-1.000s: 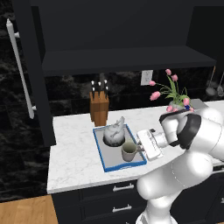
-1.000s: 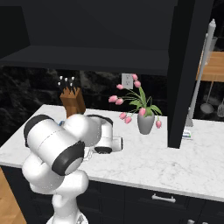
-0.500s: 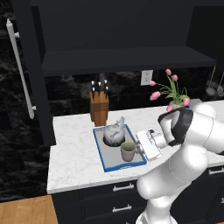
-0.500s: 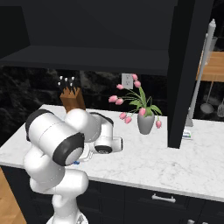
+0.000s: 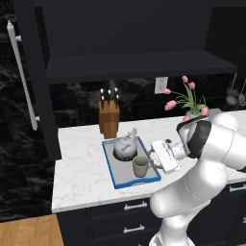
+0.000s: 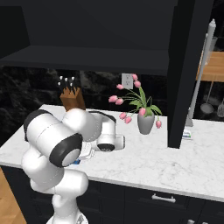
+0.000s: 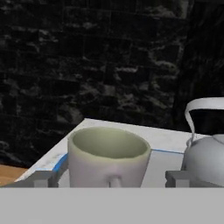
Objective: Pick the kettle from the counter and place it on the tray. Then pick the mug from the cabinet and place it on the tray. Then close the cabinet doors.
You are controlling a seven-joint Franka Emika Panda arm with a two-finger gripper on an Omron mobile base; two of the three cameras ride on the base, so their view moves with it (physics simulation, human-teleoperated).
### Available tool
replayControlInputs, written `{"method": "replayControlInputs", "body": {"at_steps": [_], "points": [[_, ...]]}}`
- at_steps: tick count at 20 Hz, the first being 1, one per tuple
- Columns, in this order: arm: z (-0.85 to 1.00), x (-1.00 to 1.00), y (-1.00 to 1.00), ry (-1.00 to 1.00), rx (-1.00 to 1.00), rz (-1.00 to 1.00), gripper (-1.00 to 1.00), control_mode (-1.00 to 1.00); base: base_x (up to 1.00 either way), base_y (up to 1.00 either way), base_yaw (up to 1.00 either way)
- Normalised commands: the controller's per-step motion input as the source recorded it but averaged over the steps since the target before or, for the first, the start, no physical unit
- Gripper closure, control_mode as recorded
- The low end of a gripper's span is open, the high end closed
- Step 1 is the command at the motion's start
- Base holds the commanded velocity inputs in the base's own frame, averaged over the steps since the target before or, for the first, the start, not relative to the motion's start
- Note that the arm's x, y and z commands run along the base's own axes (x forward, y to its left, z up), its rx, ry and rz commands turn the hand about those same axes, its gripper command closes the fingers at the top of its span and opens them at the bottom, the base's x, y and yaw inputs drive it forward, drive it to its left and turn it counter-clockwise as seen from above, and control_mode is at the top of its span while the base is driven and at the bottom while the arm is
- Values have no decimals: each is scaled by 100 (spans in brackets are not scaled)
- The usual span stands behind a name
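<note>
The blue-rimmed tray (image 5: 109, 166) lies on the white marble counter (image 5: 77, 173). On its far part sits the mottled grey kettle (image 5: 124, 148), and the beige mug (image 5: 141, 166) stands upright on the near part. My gripper (image 5: 152, 161) is level with the mug on its right side, open. In the hand view the mug (image 7: 109, 157) stands between my spread fingertips (image 7: 41, 178) with a gap on each side, its handle facing me, and the kettle (image 7: 205, 159) is to its right. The cabinet (image 5: 134, 65) above has both doors (image 5: 29, 81) open.
A wooden knife block (image 5: 109, 117) stands behind the tray against the black wall. A grey vase of pink tulips (image 6: 145, 122) is on the counter to the right. The right cabinet door (image 6: 188, 74) hangs open beyond the vase. Dark drawers (image 5: 129, 206) run below the counter.
The jaws have spread from shut on the mug to wide open. The mug stays standing on the tray; the arm has barely moved.
</note>
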Motion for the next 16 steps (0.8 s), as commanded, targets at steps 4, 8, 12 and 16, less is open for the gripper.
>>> {"method": "replayControlInputs", "body": {"at_steps": [4, 8, 12, 16], "points": [[63, -35, -22, 0, 0, -3, -100, -100, 0, 0, 0], [73, -42, -26, -3, 0, -6, -100, -100, 0, 0, 0], [80, -43, -28, -6, 0, -8, -100, -100, 0, 0, 0], [78, -48, -24, -5, 0, -11, -100, -100, 0, 0, 0]]}}
